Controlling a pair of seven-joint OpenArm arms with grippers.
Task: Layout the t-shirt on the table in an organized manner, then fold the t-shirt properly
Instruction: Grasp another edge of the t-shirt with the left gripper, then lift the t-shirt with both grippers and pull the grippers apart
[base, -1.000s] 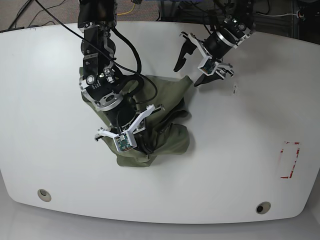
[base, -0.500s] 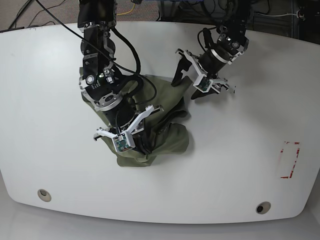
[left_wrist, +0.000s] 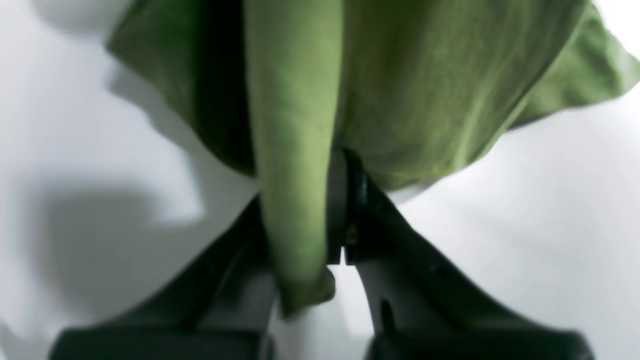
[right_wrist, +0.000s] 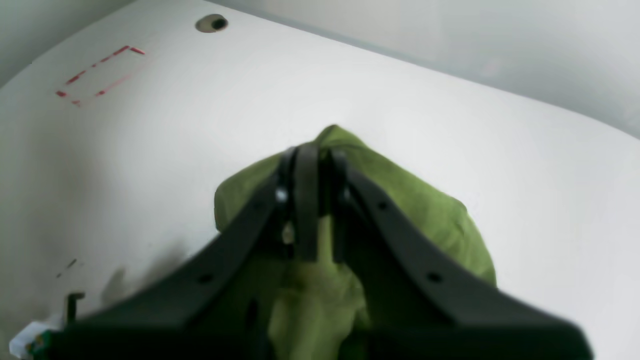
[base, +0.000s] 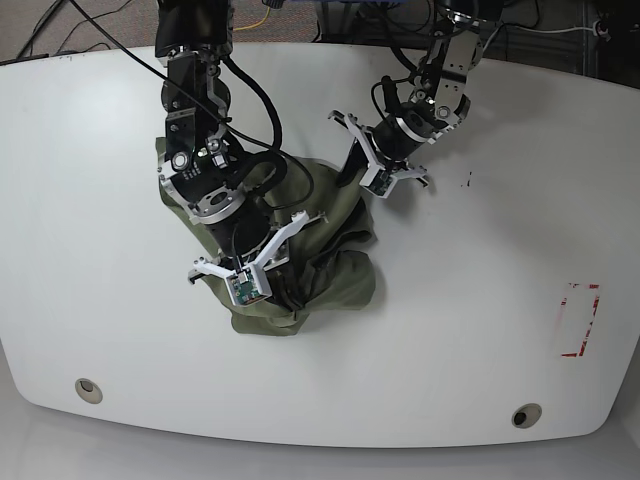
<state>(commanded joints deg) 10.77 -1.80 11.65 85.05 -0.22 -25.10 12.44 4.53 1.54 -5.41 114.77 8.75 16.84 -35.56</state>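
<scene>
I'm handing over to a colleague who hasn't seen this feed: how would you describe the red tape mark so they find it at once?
Start from the big white table and the crumpled olive t-shirt bunched near its middle. Look across the bare white surface towards the edge on the left arm's side: the red tape rectangle lies there, well clear of the cloth. It is the only red thing on the table, a thin broken outline.

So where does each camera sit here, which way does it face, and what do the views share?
Base: high above, looking down on the white table, the crumpled t-shirt and both arms.
Left wrist: on the left gripper, looking along its dark fingers, shut on a fold of shirt.
Right wrist: on the right gripper, facing the red tape rectangle and a grommet hole, fingers shut on cloth.
All three share the shirt and table.
</scene>
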